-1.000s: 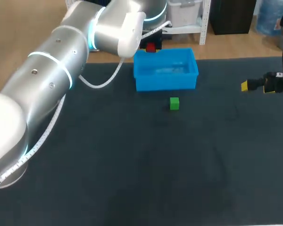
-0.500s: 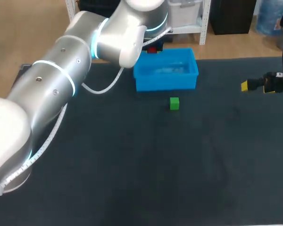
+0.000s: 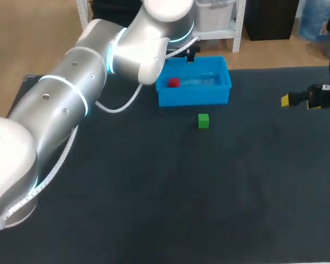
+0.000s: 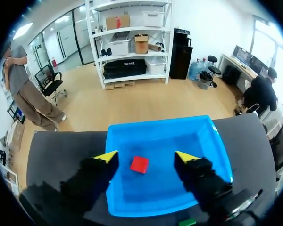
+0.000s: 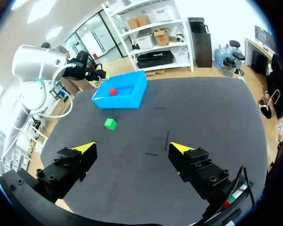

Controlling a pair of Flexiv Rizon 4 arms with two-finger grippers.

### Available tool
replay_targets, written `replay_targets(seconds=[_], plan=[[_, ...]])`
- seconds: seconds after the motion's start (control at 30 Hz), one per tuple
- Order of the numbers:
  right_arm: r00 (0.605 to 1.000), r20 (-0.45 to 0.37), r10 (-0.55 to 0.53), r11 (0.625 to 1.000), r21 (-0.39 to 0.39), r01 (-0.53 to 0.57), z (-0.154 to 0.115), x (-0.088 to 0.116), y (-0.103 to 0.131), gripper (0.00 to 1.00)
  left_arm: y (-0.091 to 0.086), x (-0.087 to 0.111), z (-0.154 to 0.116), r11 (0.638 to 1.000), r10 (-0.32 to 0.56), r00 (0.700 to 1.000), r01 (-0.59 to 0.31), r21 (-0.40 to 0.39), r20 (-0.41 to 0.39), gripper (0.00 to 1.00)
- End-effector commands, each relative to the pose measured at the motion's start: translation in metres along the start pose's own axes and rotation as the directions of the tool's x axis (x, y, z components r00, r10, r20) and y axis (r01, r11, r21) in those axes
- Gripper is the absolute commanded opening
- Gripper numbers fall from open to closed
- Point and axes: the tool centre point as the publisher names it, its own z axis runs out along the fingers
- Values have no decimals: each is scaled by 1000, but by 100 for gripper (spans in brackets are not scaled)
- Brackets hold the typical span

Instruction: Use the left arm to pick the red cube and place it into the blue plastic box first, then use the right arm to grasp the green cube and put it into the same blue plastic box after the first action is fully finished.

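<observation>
The red cube (image 3: 173,83) lies inside the blue plastic box (image 3: 195,99) near its left end, free of any finger. In the left wrist view my left gripper (image 4: 146,157) hangs open above the box (image 4: 156,128), and the red cube (image 4: 139,165) rests on the box floor below the gap between its fingers. The green cube (image 3: 203,121) sits on the dark table just in front of the box. My right gripper (image 3: 292,99) stays at the table's right side, open with nothing in it (image 5: 132,148). From there the green cube (image 5: 110,124) and the box (image 5: 127,100) lie to the left.
The dark table mat (image 3: 170,192) spreads wide in front of the green cube. My left arm (image 3: 71,93) stretches from the near left corner to the box, covering the table's left part.
The left gripper has opened and the red cube has dropped from it into the blue box. The right arm has not moved.
</observation>
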Motion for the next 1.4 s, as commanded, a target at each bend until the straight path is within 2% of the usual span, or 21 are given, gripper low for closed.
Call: replay_targets(seconds=[0.03, 0.47, 0.7, 1.27, 1.4], plan=[[1000, -1, 0, 1000, 1, 0, 0, 0, 0, 100, -5, -16, 11, 1000, 2, 911, -4, -3, -413, 100], [1000, -1, 0, 1000, 1, 0, 0, 0, 0, 100, 4, -16, 2, 1000, -4, 915, 5, 3, -403, 100], [1000, -1, 0, 1000, 1, 0, 0, 0, 0, 100, 11, -9, -10, 1000, 12, 921, -10, 8, -390, 100], [1000, -1, 0, 1000, 1, 0, 0, 0, 0, 100, 31, 11, -45, 993, 71, 936, -32, 118, -344, 100], [1000, -1, 0, 1000, 1, 0, 0, 0, 0, 100, 35, 17, -57, 989, 104, 938, -63, 132, -330, 100]])
